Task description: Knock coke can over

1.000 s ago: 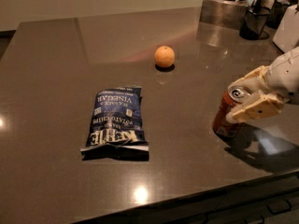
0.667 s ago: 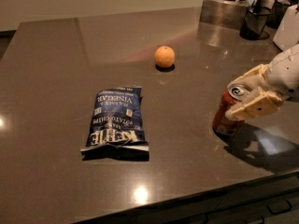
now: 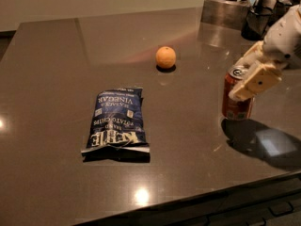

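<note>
The cream 2-finger gripper (image 3: 241, 79) is hanging over the right side of the dark shiny table (image 3: 70, 79). It is holding its fingers (image 3: 256, 79) closed on the top of the small red-brown metal coke can (image 3: 235, 108). The can is held upright off the table, so it is not knocked over yet. I think knocking it over is still waiting.
</note>
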